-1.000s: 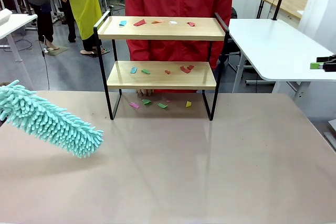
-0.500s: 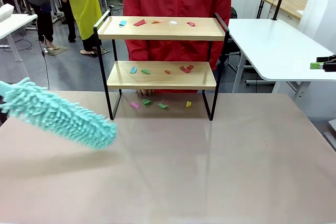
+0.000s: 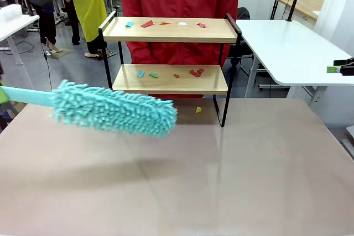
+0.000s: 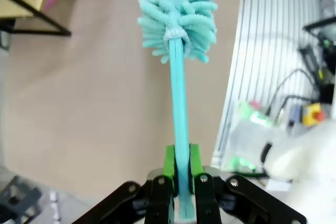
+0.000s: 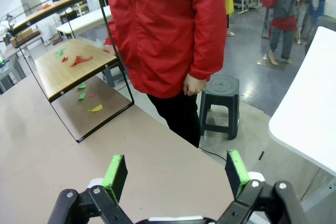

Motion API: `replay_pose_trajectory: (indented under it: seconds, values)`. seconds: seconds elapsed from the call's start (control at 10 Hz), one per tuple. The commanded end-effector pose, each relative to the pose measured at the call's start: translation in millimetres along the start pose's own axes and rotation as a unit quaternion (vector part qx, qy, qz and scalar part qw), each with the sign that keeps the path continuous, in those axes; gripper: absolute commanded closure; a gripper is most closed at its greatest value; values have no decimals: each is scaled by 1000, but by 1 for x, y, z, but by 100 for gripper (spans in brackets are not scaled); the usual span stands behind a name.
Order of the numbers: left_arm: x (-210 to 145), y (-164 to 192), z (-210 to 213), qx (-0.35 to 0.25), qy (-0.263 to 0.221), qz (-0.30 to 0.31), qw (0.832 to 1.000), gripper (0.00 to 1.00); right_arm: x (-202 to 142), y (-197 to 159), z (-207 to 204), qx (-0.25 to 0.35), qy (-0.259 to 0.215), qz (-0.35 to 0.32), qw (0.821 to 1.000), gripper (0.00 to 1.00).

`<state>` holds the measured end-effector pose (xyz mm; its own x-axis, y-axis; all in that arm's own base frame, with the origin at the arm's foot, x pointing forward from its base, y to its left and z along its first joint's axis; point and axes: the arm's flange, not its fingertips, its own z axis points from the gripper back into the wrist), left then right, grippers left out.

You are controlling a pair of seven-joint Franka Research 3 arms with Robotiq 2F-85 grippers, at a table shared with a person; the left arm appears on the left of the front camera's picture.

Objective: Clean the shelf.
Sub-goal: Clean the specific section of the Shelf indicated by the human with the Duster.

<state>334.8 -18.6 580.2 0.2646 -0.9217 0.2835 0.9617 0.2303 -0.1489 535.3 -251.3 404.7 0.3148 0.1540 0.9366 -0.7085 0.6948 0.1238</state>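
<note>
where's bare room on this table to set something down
The table is bare right of the shelf out to its right edge, and across the near half in front of the duster. Crowded: both shelf boards and the tabletop under them carry paper scraps, and the duster hangs over the left.

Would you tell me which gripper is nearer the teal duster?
Left. The left gripper grips the duster by its handle; the right gripper is open over the table, apart from it.
</note>
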Motion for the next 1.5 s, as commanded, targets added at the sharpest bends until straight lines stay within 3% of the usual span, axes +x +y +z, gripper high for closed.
replay_pose_trajectory:
  seconds: [0.0,0.2,0.4,0.5,0.6,0.7,1.0,1.2,1.4]
  values:
    - [34,-25,-35,39,-37,57,997,87,1,2,0,0,1,1,1000,0]
    - [66,-36,-73,76,-48,135,987,87,1,2,0,0,1,1,1000,0]
    - [90,-39,-103,57,-97,165,980,87,1,2,0,0,1,1,1000,0]
    - [103,-36,-117,25,-118,151,981,87,1,2,0,0,1,1,1000,0]
    - [106,-25,-122,-5,-102,143,985,87,1,2,0,0,1,1,1000,0]
    - [95,-41,-108,49,-83,161,982,87,1,2,0,0,1,1,1000,0]
    - [95,-41,-108,49,-83,161,982,87,1,2,0,0,1,1,1000,0]
    - [125,-35,-130,36,-72,161,984,87,1,2,0,0,1,1,1000,0]
    - [141,-35,-158,38,-61,205,976,87,1,2,0,0,1,1,1000,0]
